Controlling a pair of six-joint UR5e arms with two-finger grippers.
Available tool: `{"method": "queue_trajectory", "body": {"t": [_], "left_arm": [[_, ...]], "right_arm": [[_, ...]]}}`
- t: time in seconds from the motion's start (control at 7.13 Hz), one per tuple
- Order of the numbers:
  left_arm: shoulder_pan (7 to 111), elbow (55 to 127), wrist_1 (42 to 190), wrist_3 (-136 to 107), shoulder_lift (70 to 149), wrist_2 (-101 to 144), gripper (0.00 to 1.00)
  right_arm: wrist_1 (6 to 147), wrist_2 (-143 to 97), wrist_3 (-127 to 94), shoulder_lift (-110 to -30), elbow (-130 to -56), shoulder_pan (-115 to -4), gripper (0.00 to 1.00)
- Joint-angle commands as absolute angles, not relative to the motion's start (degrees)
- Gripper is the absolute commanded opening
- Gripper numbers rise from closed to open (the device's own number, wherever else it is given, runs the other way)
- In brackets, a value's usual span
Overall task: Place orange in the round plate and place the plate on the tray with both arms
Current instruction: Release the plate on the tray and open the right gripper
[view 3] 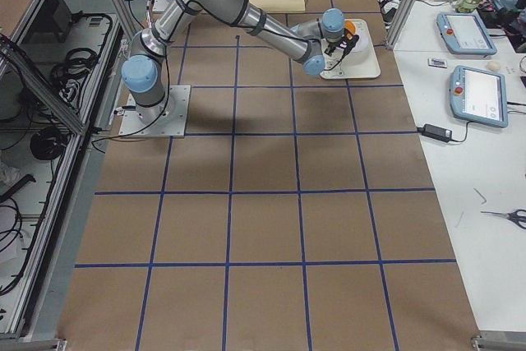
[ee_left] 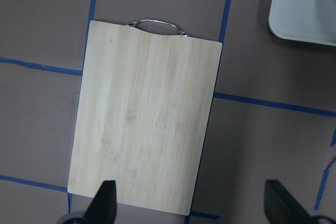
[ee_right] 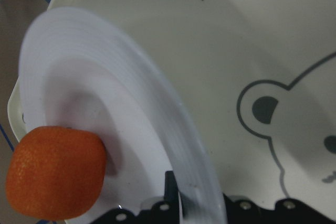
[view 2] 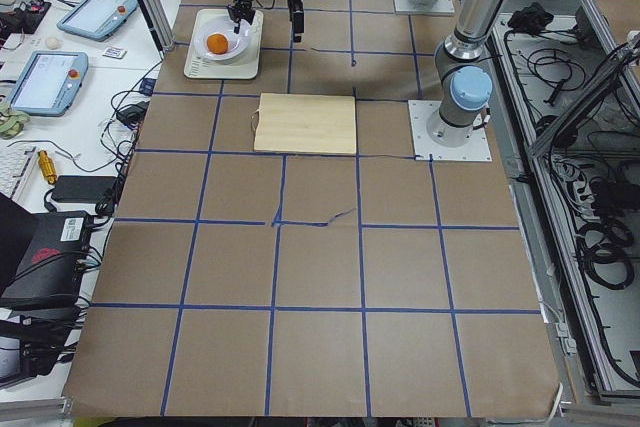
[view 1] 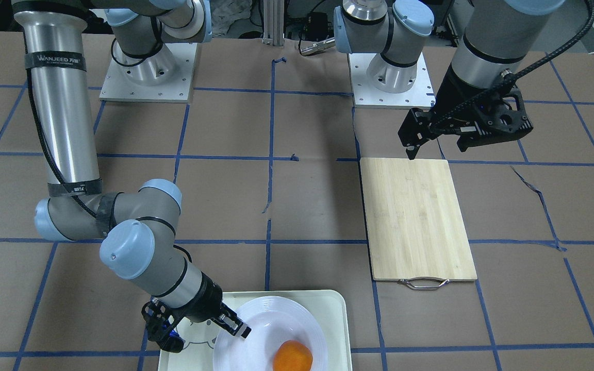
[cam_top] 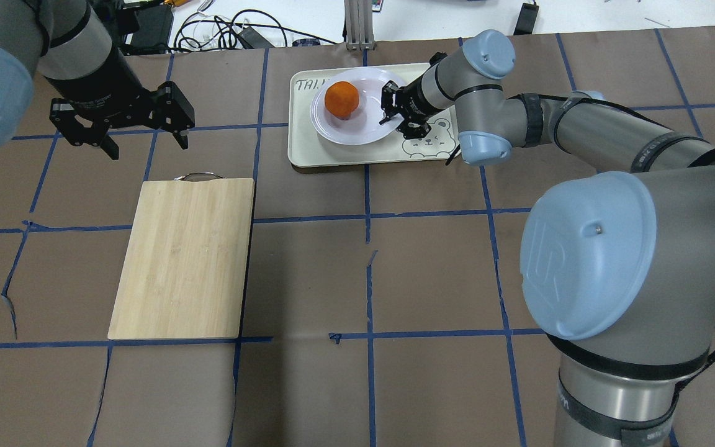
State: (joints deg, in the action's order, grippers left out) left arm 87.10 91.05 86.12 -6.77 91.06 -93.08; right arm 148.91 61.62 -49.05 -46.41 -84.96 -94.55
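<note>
Brown-papered table [cam_top: 432, 261]; right arm [cam_top: 612, 133] stretches low, fingers [view 1: 235, 325] seemingly pinching the round plate [cam_top: 357, 127]; left gripper [cam_top: 146, 148] hovers, fingers [ee_left: 106, 199] spread.

Robotics lab, test bench. Landmark: big table papered brown and gridded with blue tape [view 2: 320, 277]. Bolted onto it, white square base plates [view 2: 425, 147] carried silver-grey robot arms with light-blue joint caps [view 1: 65, 129]. Along one side of the table ran a white bench [view 3: 460, 195] with grey tablet-like controllers bearing red buttons [view 3: 475, 96]. Along the other side lay black cable tangles [view 2: 590, 227].
</note>
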Motion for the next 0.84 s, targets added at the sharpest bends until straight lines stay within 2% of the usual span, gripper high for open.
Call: {"method": "queue_trajectory", "body": {"t": [0.0, 0.14, 0.7], "left_arm": [[87.1, 91.1, 86.1, -6.8, 91.1, -93.1, 1.00], [87.1, 91.1, 86.1, -6.8, 91.1, -93.1, 1.00], [87.1, 91.0, 86.0, -6.8, 91.1, -93.0, 1.00]], "right_arm": [[149.1, 62.7, -48.6, -48.2, -85.2, -94.4, 0.97], [148.4, 66.8, -45.0, -50.7, -85.0, -93.9, 1.00], [111.2, 84.0, -13.7, -68.7, -80.0, -90.4, 1.00]]}}
